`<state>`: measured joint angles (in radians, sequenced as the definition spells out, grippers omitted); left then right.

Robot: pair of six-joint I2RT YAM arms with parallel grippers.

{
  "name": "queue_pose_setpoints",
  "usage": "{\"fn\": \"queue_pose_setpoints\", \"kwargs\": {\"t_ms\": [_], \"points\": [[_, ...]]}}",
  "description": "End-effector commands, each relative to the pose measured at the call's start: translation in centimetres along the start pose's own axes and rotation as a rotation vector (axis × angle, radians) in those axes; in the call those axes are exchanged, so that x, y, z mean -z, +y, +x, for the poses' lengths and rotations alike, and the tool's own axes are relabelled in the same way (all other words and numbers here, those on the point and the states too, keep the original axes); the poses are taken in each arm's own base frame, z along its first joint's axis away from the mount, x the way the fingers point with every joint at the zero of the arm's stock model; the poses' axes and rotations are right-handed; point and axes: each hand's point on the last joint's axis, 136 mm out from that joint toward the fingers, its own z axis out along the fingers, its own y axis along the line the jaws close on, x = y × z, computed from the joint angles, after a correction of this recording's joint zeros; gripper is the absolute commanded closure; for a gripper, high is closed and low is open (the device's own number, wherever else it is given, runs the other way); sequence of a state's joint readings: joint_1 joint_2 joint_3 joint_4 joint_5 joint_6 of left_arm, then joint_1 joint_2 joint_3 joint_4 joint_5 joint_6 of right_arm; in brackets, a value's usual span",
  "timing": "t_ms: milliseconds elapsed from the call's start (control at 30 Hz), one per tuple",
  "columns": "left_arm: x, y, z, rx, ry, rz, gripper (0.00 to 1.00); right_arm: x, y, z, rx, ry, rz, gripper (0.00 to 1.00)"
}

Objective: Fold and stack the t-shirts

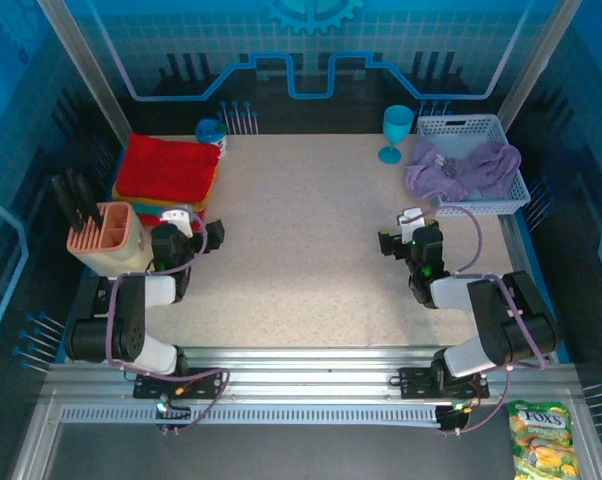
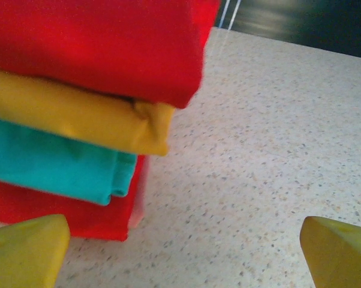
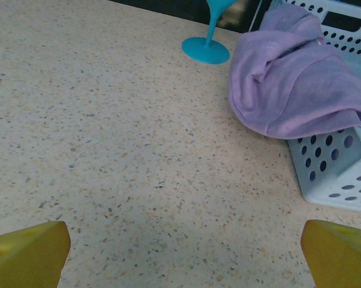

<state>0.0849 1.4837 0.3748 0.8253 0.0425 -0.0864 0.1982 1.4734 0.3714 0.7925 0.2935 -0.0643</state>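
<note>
**Four shirts stacked, the lavender one yet to fold**

The left claw (image 1: 199, 230) stands spread wide with nothing between its yellow fingertips (image 2: 26, 253). It hangs low over the bare bench (image 1: 311, 250), just beside the near corner of the shirt stack. The right claw (image 1: 411, 235) is equally released and empty. It is low over the bench on its own side and faces the basket corner, with open surface between them.

Outward from the left claw, the left wrist view shows the pile in layers. A bright red t-shirt (image 2: 96, 42) is on top, then a mustard-yellow one (image 2: 78, 114), then a teal one (image 2: 54, 159), and a red-orange one (image 2: 66, 210) lies on the bench. Their folded edges are roughly aligned, though the upper two overhang the lower two a little. From above, the pile sits at the far left of the bench, behind a tan holder (image 1: 106, 240) with dark tools in it.

Outward from the right claw, the lavender t-shirt (image 3: 294, 90) is crumpled and unfolded. It is draped over the near-left rim of the white lattice basket (image 3: 333, 174), with part inside and part spilling towards the bench. A teal goblet (image 3: 207, 48) stands just to its left.

By my reading, most of the task is done: four shirts are folded and stacked. What remains is to lift the lavender shirt clear of the basket, spread it on the open middle of the bench, fold it and carry it across to the top of the pile.
</note>
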Motion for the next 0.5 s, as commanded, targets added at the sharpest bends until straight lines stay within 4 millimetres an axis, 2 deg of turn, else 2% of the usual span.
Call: {"fn": "queue_pose_setpoints", "kwargs": {"t_ms": [0,67,100,167,467], "points": [[-0.3,-1.1,-0.2,-0.063,-0.072,0.047,0.01,-0.4,-1.9,-2.0,-0.057,-0.086,0.03,0.0],[-0.4,-0.9,0.0,-0.055,-0.046,0.027,0.01,-1.1,-3.1,-0.7,-0.136,-0.046,0.032,0.0],[-0.5,-1.0,-0.1,-0.063,-0.055,0.027,0.01,-1.1,-3.2,-1.1,-0.145,-0.097,0.022,0.0],[-0.7,-1.1,0.2,-0.069,-0.033,0.024,0.01,-0.9,-3.8,-0.5,-0.169,-0.066,0.047,0.0],[-0.7,-1.2,0.1,-0.079,-0.04,0.017,0.01,-1.1,-3.5,-0.7,-0.146,-0.071,0.051,0.0]]}}
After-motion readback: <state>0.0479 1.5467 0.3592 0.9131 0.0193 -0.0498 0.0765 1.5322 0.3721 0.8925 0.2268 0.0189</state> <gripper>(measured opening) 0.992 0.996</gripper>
